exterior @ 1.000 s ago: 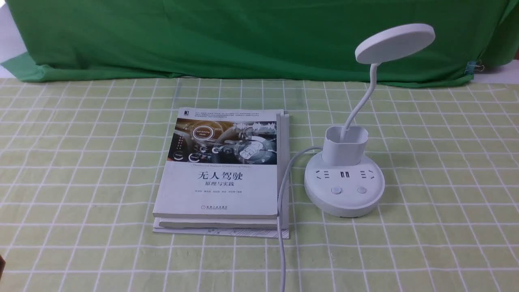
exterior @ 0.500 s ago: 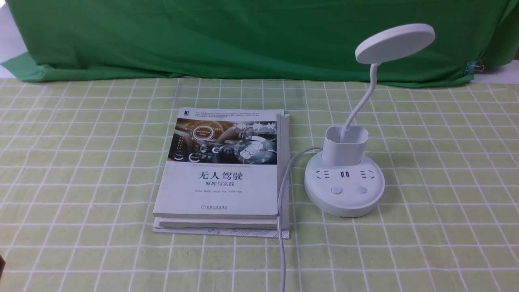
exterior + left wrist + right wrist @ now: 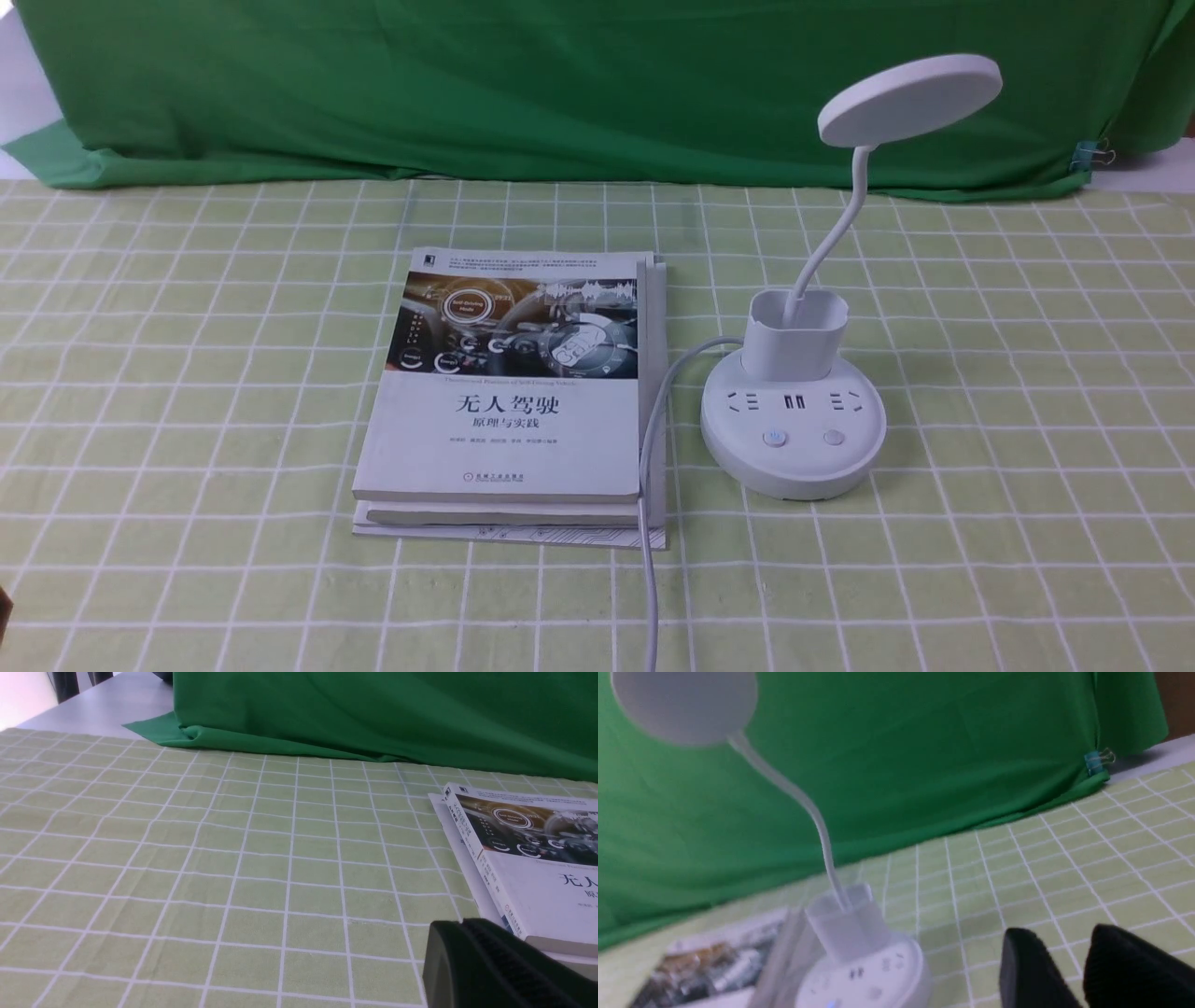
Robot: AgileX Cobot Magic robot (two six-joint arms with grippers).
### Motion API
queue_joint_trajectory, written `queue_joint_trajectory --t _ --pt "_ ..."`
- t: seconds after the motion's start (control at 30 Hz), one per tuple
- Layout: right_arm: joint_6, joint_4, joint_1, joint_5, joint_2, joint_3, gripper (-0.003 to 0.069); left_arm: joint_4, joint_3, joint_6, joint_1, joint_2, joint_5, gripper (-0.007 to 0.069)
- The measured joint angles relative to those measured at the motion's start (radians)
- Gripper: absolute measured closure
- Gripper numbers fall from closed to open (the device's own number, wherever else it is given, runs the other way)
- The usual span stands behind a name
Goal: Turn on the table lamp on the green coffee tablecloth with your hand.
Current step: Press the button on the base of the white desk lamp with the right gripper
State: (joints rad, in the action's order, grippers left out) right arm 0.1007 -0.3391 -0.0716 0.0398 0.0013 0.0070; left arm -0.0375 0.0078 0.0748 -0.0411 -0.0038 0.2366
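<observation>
The white table lamp stands on the green coffee tablecloth (image 3: 187,373), right of centre. Its round base (image 3: 794,467) has sockets and two buttons (image 3: 773,437), a cup-shaped holder (image 3: 795,336) and a disc head (image 3: 910,98) that is dark. Neither hand shows in the front view. My right gripper (image 3: 1062,933) has a narrow gap between its black fingers and hangs over the cloth beside the lamp base (image 3: 878,970), not touching it. A small blue glow shows low on the base front. My left gripper (image 3: 460,922) is shut and empty, near the book's corner.
A stack of books (image 3: 509,392) lies left of the lamp, and shows in the left wrist view (image 3: 537,868). The lamp's white cord (image 3: 653,448) runs along the books' right side to the front edge. A dark green backdrop (image 3: 560,84) closes the back, with a binder clip (image 3: 1092,154).
Nothing has moved in the front view. The left button on the lamp base looks slightly bluer now than before.
</observation>
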Motion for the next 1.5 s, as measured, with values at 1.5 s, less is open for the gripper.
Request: queue_joint_trajectory --t 1.5 --pt "-0.357 0.101 -0.253 0.651 1.588 -1.051 0.0627 0.000 0.000 0.000 0.000 0.000 0.000 0.0622"
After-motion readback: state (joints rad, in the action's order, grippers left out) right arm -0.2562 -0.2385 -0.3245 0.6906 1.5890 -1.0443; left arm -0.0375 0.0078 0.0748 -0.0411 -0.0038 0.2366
